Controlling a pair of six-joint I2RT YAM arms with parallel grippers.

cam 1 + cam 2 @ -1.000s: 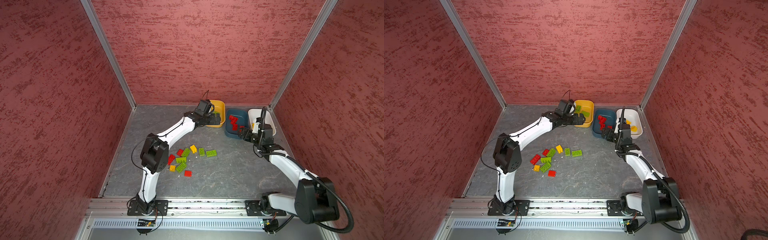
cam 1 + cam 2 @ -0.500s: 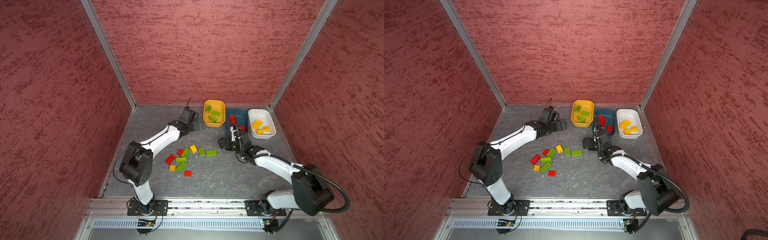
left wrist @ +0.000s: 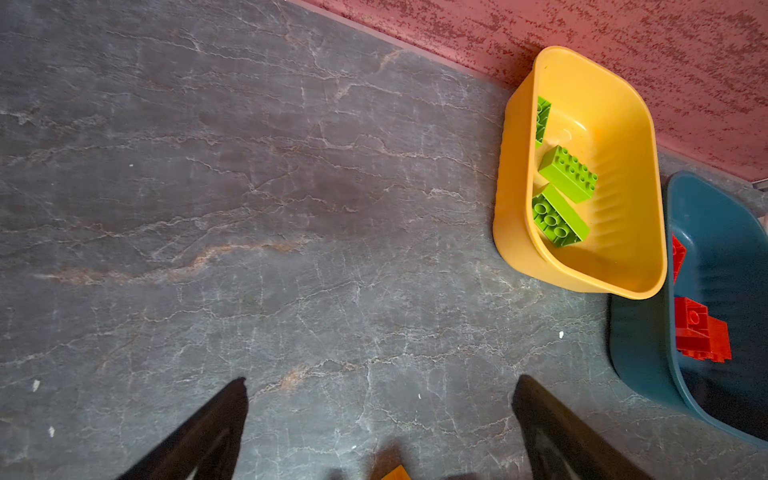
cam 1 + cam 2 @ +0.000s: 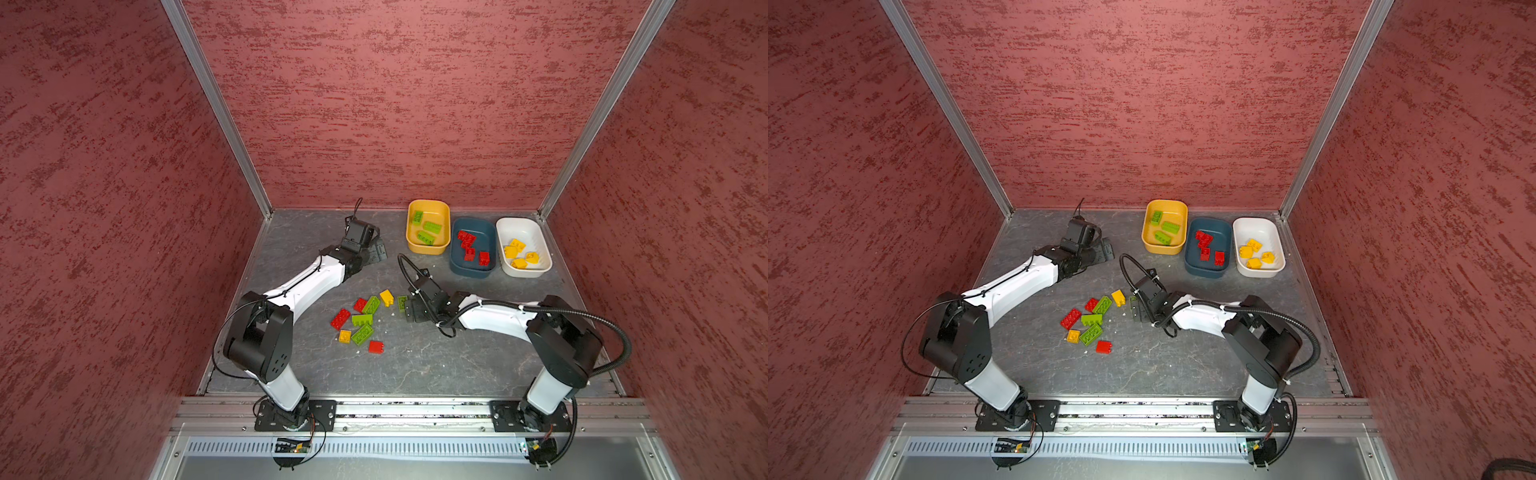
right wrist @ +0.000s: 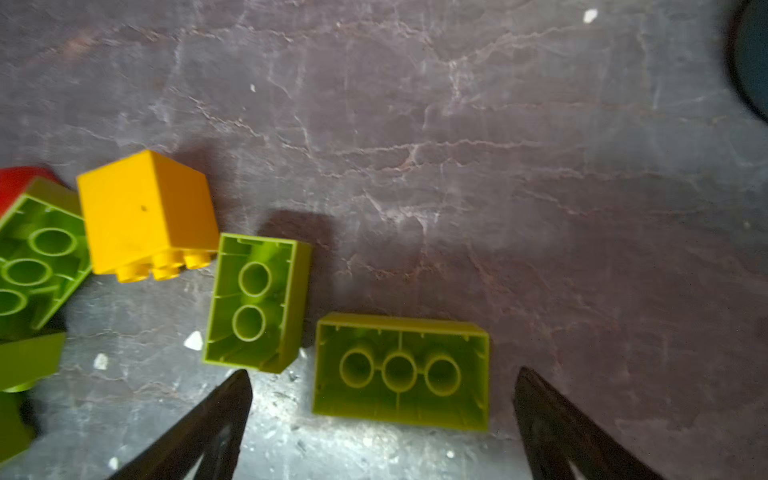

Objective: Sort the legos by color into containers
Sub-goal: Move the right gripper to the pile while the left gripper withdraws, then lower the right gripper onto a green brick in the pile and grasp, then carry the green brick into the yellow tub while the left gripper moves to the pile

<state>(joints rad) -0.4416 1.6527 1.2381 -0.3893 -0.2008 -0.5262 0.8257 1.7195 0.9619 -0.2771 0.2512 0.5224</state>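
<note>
Since a second earlier both arms had pulled back from the tubs. The left gripper [image 4: 375,252], then over the yellow tub [image 4: 441,216], now hung above bare table [image 4: 415,365] just left of that tub, its jaws wide and empty. The right gripper [image 5: 382,374], then at the blue tub, had swung near and left to the right edge of the loose pile [image 4: 362,320], with its jaws spread wide and nothing held.

In the right wrist view an oblong green brick [image 5: 401,374] lay hollow side up between its fingers [image 5: 216,415], clear of both. A shorter green brick [image 5: 257,301] sat just left of it, beside a yellow brick [image 5: 145,212].

Three tubs stood in a row at the far right. The yellow tub held three green bricks, the blue tub [image 4: 478,227] about four clumped red ones, and the white tub four yellow. Loose on the table lay three red, two yellow and five green, one green hidden under the right gripper in both top views.
</note>
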